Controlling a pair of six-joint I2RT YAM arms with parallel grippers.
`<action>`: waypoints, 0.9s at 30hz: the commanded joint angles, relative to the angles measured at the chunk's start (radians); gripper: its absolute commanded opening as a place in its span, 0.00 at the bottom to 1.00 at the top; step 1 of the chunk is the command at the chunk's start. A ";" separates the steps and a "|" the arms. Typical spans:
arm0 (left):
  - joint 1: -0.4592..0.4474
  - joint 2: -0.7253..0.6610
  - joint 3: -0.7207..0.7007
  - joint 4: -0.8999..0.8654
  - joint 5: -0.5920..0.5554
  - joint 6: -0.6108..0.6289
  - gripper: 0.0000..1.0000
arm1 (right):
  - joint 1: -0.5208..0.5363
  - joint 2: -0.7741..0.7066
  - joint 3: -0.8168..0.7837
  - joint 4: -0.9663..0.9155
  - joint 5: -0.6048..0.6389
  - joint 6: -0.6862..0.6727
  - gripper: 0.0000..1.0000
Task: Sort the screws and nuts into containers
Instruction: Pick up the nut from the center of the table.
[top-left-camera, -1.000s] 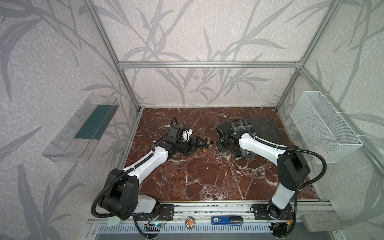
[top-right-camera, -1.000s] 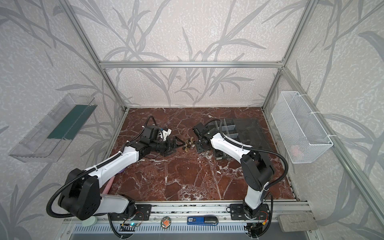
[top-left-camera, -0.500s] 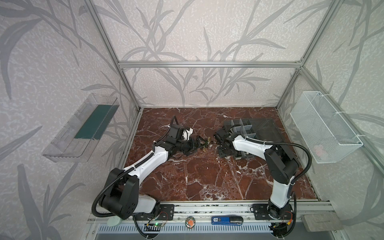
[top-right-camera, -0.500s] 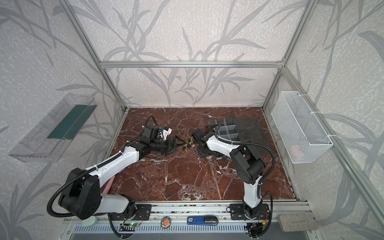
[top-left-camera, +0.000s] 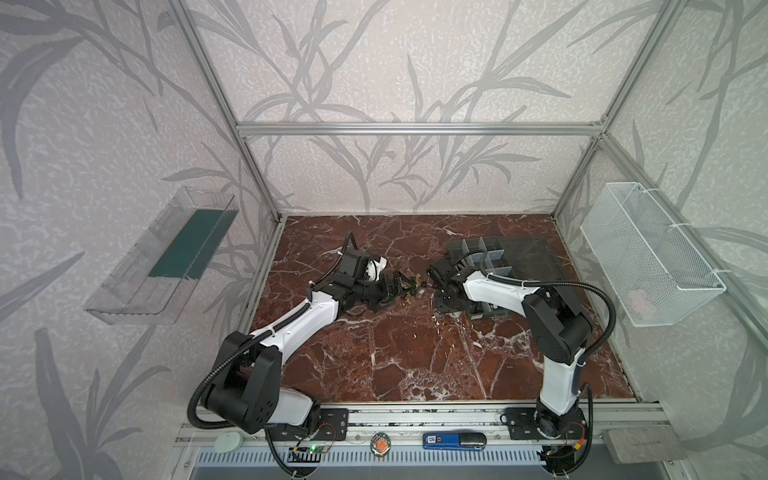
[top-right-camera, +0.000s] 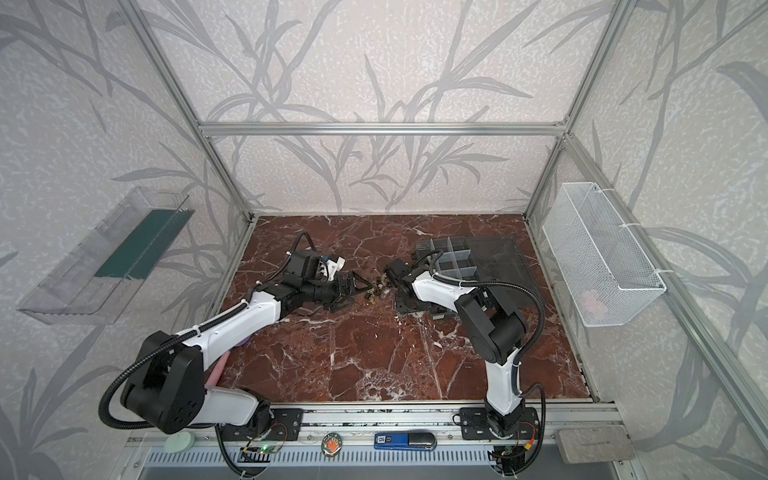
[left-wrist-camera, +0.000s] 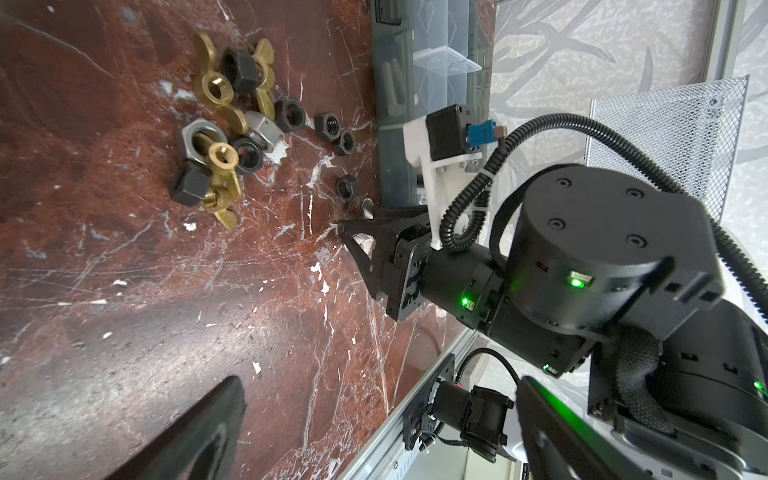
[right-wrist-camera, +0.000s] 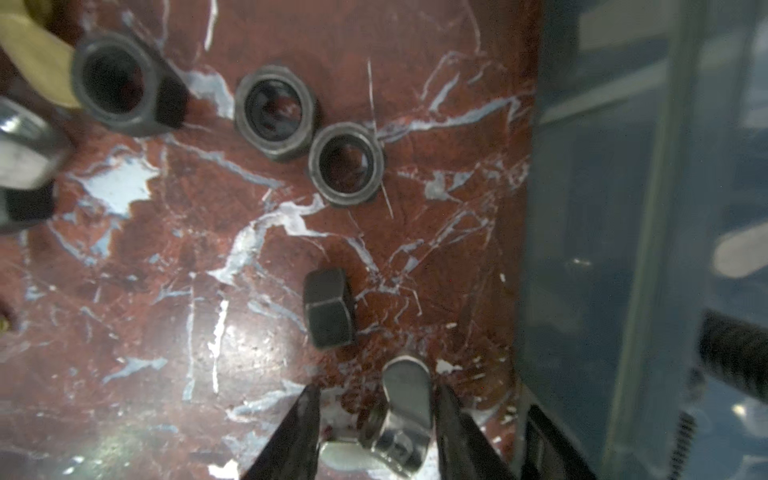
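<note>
In the right wrist view my right tool (right-wrist-camera: 376, 390) shows only its fingertips; the rest runs off the edge, as does part of the silver wing nut (right-wrist-camera: 405, 395) between them, so I cannot tell whether they press on it. The organizer box (right-wrist-camera: 582, 249) beside it is a blur, its contents mere smears. In both top views the loose fasteners (top-left-camera: 411, 286) are too small to tell apart, and my right arm (top-left-camera: 494, 291) hides the box's near compartments.
</note>
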 joint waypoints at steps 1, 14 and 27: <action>-0.002 0.003 0.020 0.012 0.011 -0.006 1.00 | -0.007 0.032 -0.002 0.002 -0.020 0.011 0.40; -0.005 0.017 0.051 0.003 0.006 -0.003 0.99 | -0.008 -0.034 0.029 -0.042 0.006 -0.041 0.19; -0.025 0.089 0.171 -0.028 0.006 0.000 0.99 | -0.126 -0.222 0.097 -0.119 -0.011 -0.126 0.19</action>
